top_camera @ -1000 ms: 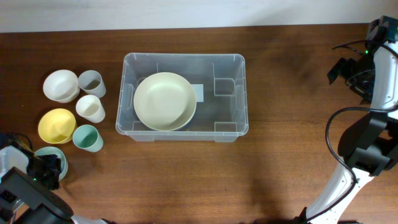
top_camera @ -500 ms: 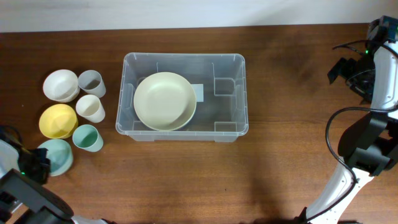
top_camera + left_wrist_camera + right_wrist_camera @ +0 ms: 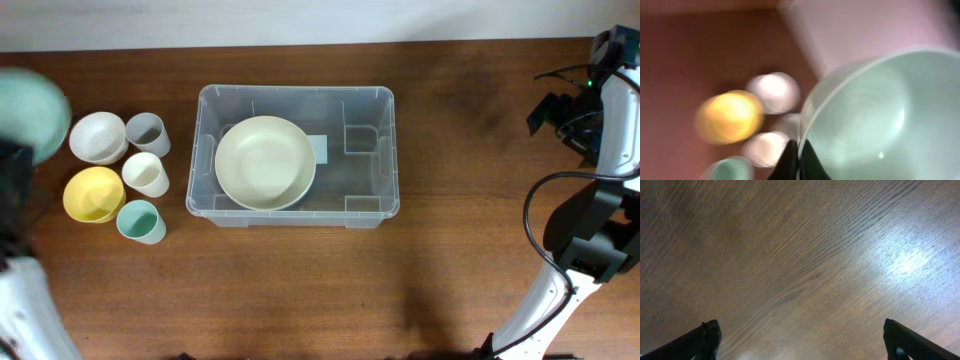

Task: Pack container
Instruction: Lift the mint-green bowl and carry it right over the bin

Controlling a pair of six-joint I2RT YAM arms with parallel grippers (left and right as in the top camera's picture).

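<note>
My left gripper (image 3: 798, 159) is clamped on the rim of a green bowl (image 3: 875, 120), held high at the left edge of the table (image 3: 450, 290). The container (image 3: 365, 175) sits mid-table, well to its right. My right gripper (image 3: 801, 341) gapes wide, holding nothing, far right of the container.

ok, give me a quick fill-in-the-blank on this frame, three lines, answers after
1. The container holds exactly ____ dish.
2. The left tool grips the mint bowl by its ____.
3. The right tool is ____, over bare table.
Answers: one; rim; open.
</note>
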